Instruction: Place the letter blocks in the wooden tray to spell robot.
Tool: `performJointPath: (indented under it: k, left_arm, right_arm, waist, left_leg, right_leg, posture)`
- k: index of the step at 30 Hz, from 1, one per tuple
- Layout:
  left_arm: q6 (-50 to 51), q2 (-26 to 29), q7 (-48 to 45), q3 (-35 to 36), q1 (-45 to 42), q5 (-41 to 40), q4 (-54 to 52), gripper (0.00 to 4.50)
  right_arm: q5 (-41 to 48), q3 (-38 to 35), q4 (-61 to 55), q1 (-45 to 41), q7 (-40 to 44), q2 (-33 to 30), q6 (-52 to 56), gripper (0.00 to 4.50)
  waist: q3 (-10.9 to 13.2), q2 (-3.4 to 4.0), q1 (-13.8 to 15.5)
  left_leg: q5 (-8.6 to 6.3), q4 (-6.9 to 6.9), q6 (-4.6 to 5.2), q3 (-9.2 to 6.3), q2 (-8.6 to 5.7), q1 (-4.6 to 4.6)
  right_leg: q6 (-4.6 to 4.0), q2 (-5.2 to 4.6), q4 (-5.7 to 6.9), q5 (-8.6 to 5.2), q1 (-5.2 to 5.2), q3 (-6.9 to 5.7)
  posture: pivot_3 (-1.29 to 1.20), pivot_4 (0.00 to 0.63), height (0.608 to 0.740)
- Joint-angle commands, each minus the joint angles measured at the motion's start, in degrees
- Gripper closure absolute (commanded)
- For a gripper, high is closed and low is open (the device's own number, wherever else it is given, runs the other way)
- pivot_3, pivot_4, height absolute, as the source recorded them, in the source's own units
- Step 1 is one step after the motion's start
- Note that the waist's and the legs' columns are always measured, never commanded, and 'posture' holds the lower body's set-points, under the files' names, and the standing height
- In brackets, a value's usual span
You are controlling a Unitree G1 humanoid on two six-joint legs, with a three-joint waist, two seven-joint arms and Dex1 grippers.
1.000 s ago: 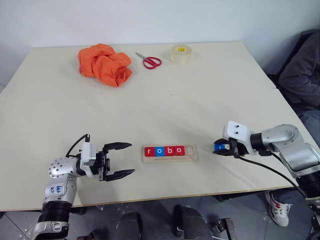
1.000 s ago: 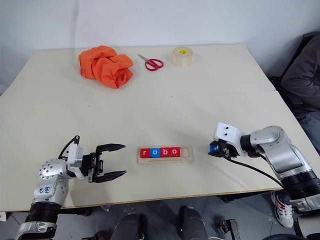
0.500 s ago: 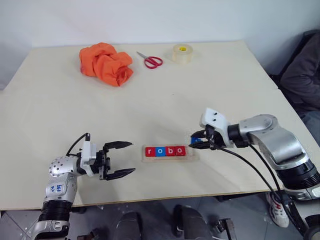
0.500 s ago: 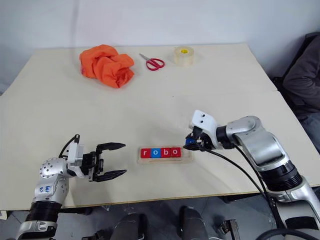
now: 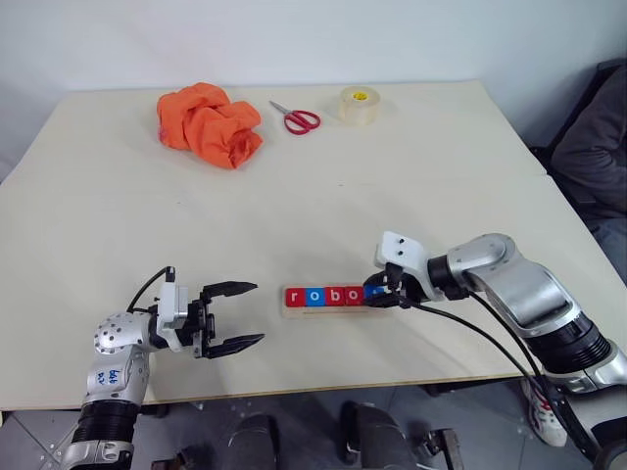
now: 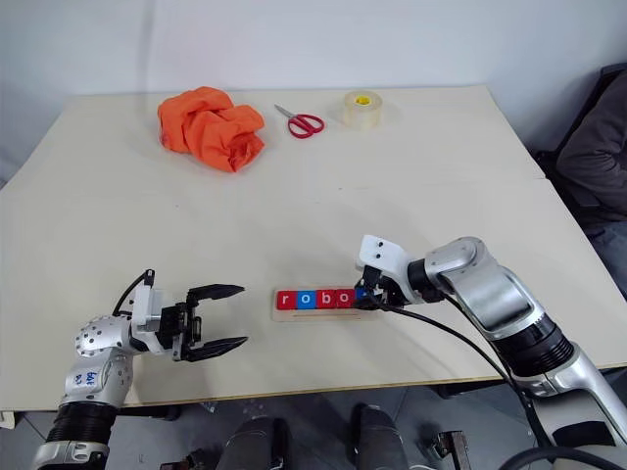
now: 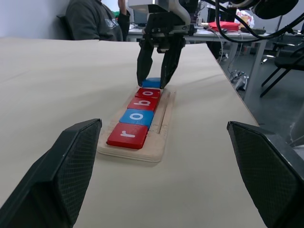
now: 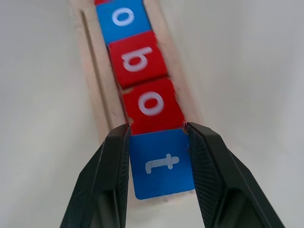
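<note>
The wooden tray [image 5: 329, 309] lies near the table's front edge. In its groove sit a red r [image 5: 293, 296], a blue o [image 5: 313, 296], a red b [image 5: 332, 295] and a red o [image 5: 351, 294]. My right gripper [image 5: 377, 292] is at the tray's right end, shut on the blue t block [image 8: 161, 163]. The t sits low over the last slot, its edge against the red o [image 8: 153, 105]. I cannot tell whether it rests on the wood. To the left of the tray, my left gripper [image 5: 259, 312] hangs open and holds nothing.
At the back of the table lie a crumpled orange cloth [image 5: 209, 124], red-handled scissors [image 5: 295, 118] and a roll of clear tape [image 5: 357, 106]. A person in dark clothes sits beyond the table's right edge [image 5: 598, 147].
My right gripper has carried the blue t block leftward from the open table to the tray's right end and tipped further downward. The left gripper has stayed put.
</note>
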Motion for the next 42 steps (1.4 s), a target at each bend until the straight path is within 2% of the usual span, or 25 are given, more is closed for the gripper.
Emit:
performJointPath:
  k: [1, 5, 6, 10, 13, 19, 22, 28, 33, 42]
  left_arm:
    - [-0.5, 0.4, 0.5, 0.8, 1.0, -1.1, -2.1, 0.00]
    - [-0.5, 0.3, 0.8, 0.9, 1.4, -1.1, -2.4, 0.00]
    - [-0.5, 0.3, 0.9, 0.9, 1.4, -1.1, -2.4, 0.00]
    - [-0.6, 0.2, 1.2, 0.8, 1.2, -1.1, -2.3, 0.00]
    - [-0.6, 0.2, 1.3, 0.7, 1.1, -1.0, -2.2, 0.00]
    - [-0.8, -0.2, 1.1, 0.4, -0.1, -0.8, -0.9, 0.00]
    - [-1.0, -0.4, 1.0, 0.2, -0.7, -0.7, -0.3, 0.00]
    - [-1.2, -0.7, 0.8, 0.0, -1.7, -0.5, 0.6, 0.00]
    - [-1.2, -0.6, 1.0, 0.1, -1.5, -0.6, 0.6, 0.00]
    - [-1.0, -0.3, 1.4, 0.4, -0.4, -0.7, -0.3, 0.00]
  right_arm:
    - [-0.3, -0.2, 0.0, -1.3, 0.6, 0.0, -1.2, 3.10]
    - [-1.4, 0.3, 0.9, -1.7, 1.0, -0.3, -2.2, 3.10]
    - [-1.6, 0.4, 0.9, -1.8, 1.1, -0.3, -2.4, 2.37]
    - [-0.5, -0.4, -1.1, -2.3, 2.3, -0.5, -1.1, 1.14]
    - [0.7, -1.2, -2.8, -2.6, 2.7, -0.3, 0.4, 0.05]
    - [2.0, -3.7, -3.8, -2.0, 1.4, -0.7, 1.1, 0.05]
    - [2.2, -5.0, -2.0, -1.3, 1.8, -1.3, -1.3, 0.67]
    - [0.3, -5.7, 5.5, -2.6, 1.0, -0.8, -6.6, 2.83]
    - [-0.9, -4.8, 9.6, -2.8, 1.5, 0.0, -10.2, 4.46]
    - [-1.3, -3.5, 8.8, -0.9, 3.1, 1.0, -10.6, 4.46]
  waist:
    - [0.0, 0.00, 0.0]
    - [0.0, 0.00, 0.0]
    - [0.0, 0.00, 0.0]
    - [0.0, 0.00, 0.0]
    - [0.0, 0.00, 0.0]
    - [0.0, 0.00, 0.0]
    - [0.0, 0.00, 0.0]
    - [0.0, 0.00, 0.0]
    - [0.0, 0.00, 0.0]
    - [0.0, 0.00, 0.0]
  left_leg:
    - [0.00, 0.00, 0.00, 0.00, 0.00, 0.00]
    - [0.00, -0.01, 0.00, 0.00, 0.00, 0.00]
    - [0.00, -0.01, 0.00, 0.00, 0.00, 0.00]
    - [0.00, -0.01, 0.00, 0.00, 0.00, 0.00]
    - [0.00, -0.01, 0.00, 0.00, 0.00, 0.00]
    - [0.00, -0.01, 0.00, -0.01, 0.00, 0.00]
    - [0.00, 0.01, 0.00, 0.00, 0.00, 0.00]
    - [0.00, 0.00, -0.01, 0.02, 0.00, 0.00]
    - [0.01, -0.01, -0.02, 0.03, 0.00, 0.01]
    - [0.02, 0.00, -0.02, 0.02, 0.00, 0.01]
  right_leg:
    - [0.00, 0.00, 0.00, 0.00, 0.00, 0.00]
    - [0.00, 0.00, 0.00, 0.00, 0.00, 0.00]
    - [0.00, 0.00, 0.00, 0.00, 0.00, 0.00]
    - [0.00, 0.01, 0.00, 0.00, 0.00, 0.00]
    - [0.00, 0.01, 0.00, 0.00, 0.00, 0.00]
    - [0.00, 0.00, 0.00, 0.00, 0.00, 0.00]
    - [0.00, 0.00, 0.00, 0.00, 0.00, 0.00]
    - [0.00, 0.01, 0.00, 0.00, 0.00, 0.00]
    - [0.00, 0.02, 0.00, 0.00, 0.00, 0.00]
    - [0.00, 0.02, 0.01, 0.00, 0.00, 0.00]
  posture:
    - [0.00, 0.150, 0.740]
    - [0.00, 0.150, 0.740]
    - [0.00, 0.150, 0.740]
    - [0.00, 0.150, 0.740]
    - [0.00, 0.150, 0.740]
    - [0.00, 0.150, 0.740]
    - [0.00, 0.150, 0.740]
    - [0.00, 0.150, 0.740]
    - [0.00, 0.150, 0.740]
    - [0.00, 0.150, 0.740]
